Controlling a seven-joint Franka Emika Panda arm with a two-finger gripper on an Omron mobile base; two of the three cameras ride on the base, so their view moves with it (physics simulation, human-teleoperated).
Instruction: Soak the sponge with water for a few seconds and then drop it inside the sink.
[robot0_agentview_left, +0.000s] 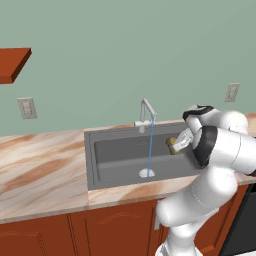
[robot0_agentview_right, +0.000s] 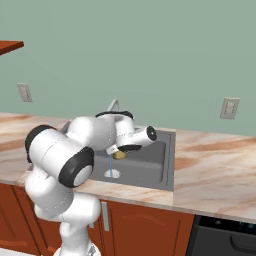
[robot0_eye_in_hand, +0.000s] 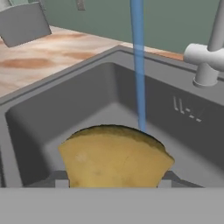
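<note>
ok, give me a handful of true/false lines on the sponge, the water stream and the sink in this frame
1. The thin light-blue water stream is running from the slim grey faucet. True.
2. The small yellow-olive sponge lies on the drain. False: the fingers hold it above the dark grey rectangular sink.
3. The stream falls right of the sponge in the left base view. False: it falls left of it, onto the round silvery drain.
4. The gripper is over the basin. True.
5. The countertop is plain white. False: it is orange-veined marble.
</note>
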